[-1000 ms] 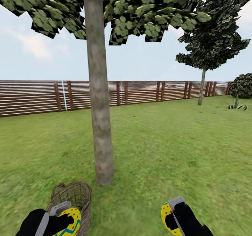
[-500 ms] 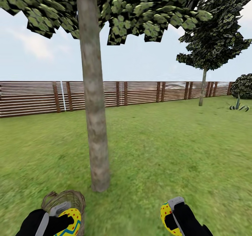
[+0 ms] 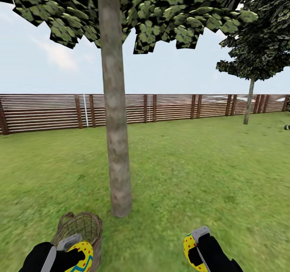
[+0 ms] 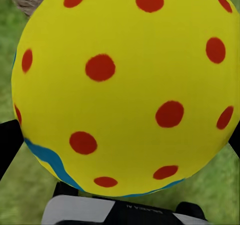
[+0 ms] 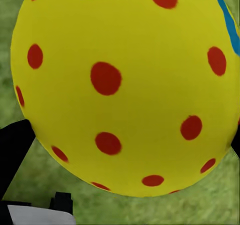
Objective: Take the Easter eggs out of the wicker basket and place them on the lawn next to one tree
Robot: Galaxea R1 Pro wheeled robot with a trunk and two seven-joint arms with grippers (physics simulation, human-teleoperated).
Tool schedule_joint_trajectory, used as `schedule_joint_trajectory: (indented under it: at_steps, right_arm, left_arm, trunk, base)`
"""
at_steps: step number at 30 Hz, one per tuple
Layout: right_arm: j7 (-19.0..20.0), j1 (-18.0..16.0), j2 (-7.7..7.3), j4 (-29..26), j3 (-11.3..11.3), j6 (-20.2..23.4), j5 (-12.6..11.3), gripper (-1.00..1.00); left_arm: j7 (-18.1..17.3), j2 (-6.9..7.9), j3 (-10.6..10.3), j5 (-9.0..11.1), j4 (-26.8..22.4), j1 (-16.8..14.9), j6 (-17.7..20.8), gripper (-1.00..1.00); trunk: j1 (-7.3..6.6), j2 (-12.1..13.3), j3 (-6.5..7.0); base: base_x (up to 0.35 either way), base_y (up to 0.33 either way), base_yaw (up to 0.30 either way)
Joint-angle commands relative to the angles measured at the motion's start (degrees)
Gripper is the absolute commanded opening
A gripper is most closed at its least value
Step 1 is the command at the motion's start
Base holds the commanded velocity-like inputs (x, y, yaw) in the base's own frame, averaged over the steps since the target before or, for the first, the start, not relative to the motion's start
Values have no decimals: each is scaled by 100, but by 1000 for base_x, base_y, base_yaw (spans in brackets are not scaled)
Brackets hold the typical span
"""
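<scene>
My left gripper (image 3: 74, 252) is shut on a yellow Easter egg (image 3: 81, 256) with red dots and a blue band, low at the head view's left. This egg (image 4: 125, 85) looms large in the left wrist view. My right gripper (image 3: 192, 250) is shut on a second Easter egg (image 3: 188, 251), seen close as a dotted yellow egg (image 5: 125, 90) in the right wrist view. The wicker basket (image 3: 80, 228) stands on the lawn (image 3: 193, 171) just behind my left gripper; its inside is hard to read. The tree (image 3: 117, 123) with the thick pale trunk rises straight ahead, just beyond the basket.
A brown slatted fence (image 3: 169, 107) runs across the back of the garden. A thin-trunked tree (image 3: 250, 98) stands far right near the fence. Open grass spreads to the right of the thick trunk.
The whole view has shifted, so the camera has moved: the trunk, basket and fence now sit further right than half a second ago. Both grippers still hold their eggs.
</scene>
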Motion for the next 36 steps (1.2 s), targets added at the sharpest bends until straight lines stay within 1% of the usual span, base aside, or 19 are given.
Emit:
schedule_joint_trajectory:
  at_steps: [1,5,14,22,27,31,36]
  right_arm:
    - [33,-4,-5,-5,16,29,53,-100]
    - [33,-5,-5,-11,16,29,54,-100]
    - [44,-4,-14,-12,10,29,47,-100]
    - [44,-5,-6,-13,33,29,53,-100]
    - [45,-6,-5,-12,35,29,52,-100]
    - [42,-4,3,-12,96,29,54,-100]
    - [34,-4,3,-11,112,29,54,-100]
  left_arm:
    - [-19,-1,8,-1,0,-4,26,-100]
    - [-12,-5,-21,9,221,-4,10,-100]
    - [-28,3,5,16,220,-4,20,-100]
    - [-28,3,5,17,183,-4,26,-100]
    - [-25,0,-5,8,189,-4,26,-100]
    - [-19,0,-29,0,184,-4,26,-100]
    - [-19,3,-24,-1,174,-4,29,-100]
  trunk:
    - [-19,37,10]
    - [-107,197,82]
    - [-304,558,244]
    - [-480,879,387]
    - [-590,1080,477]
    - [-678,1240,549]
    - [-788,1441,639]
  base:
    - [314,-2,2]
    - [326,0,0]
    - [328,-32,0]
    - [266,-176,0]
    - [83,-272,0]
    - [3,-293,0]
    - [0,-294,0]
